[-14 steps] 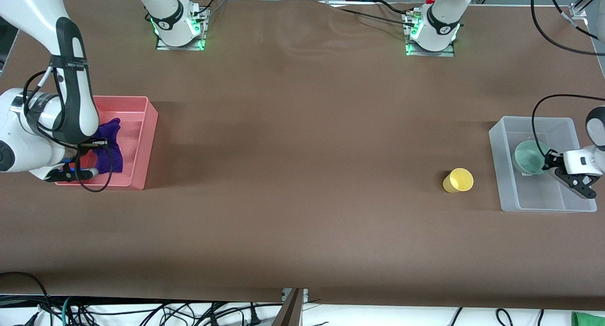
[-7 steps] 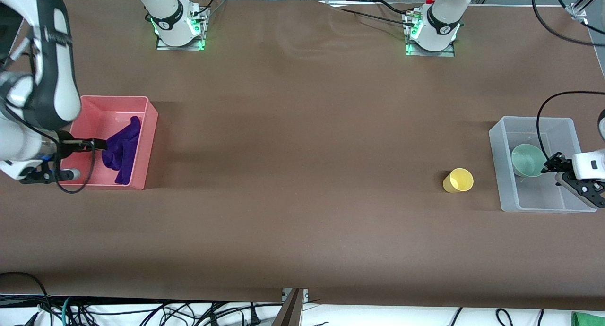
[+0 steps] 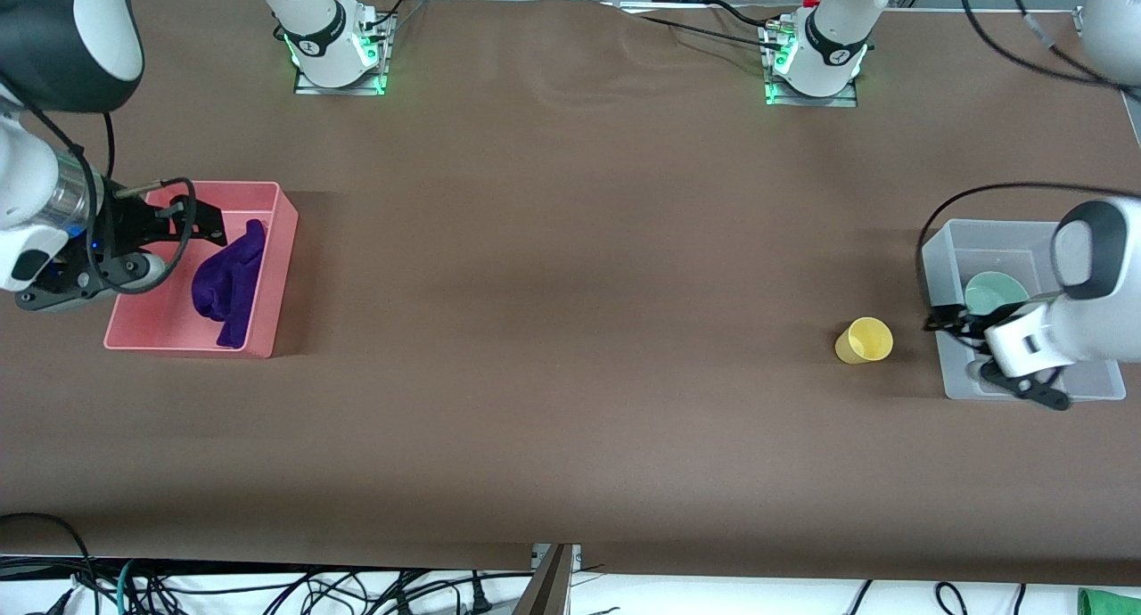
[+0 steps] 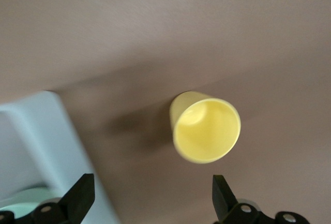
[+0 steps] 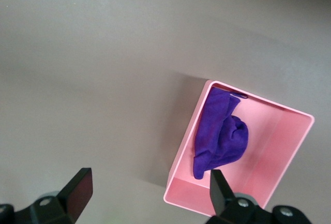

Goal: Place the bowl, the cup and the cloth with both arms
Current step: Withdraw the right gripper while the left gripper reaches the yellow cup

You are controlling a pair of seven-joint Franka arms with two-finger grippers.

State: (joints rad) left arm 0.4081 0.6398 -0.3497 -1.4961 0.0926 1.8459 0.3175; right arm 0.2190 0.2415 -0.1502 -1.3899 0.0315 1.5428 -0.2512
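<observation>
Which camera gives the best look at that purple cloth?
The right wrist view: the purple cloth lies bunched in the pink bin, fully visible from above. The front view shows it smaller, beside the right hand. The left wrist view misses it.

The fuzzy purple fabric cloth (image 3: 228,281) lies crumpled in the pink plastic bin (image 3: 281,241) at the right arm's end of the brown counter (image 3: 570,330). At the left arm's end, the pale mint-green round bowl (image 3: 991,291) sits in the clear plastic bin (image 3: 936,258), and the small yellow plastic cup (image 3: 864,340) stands upright on the counter just beside that bin.
</observation>
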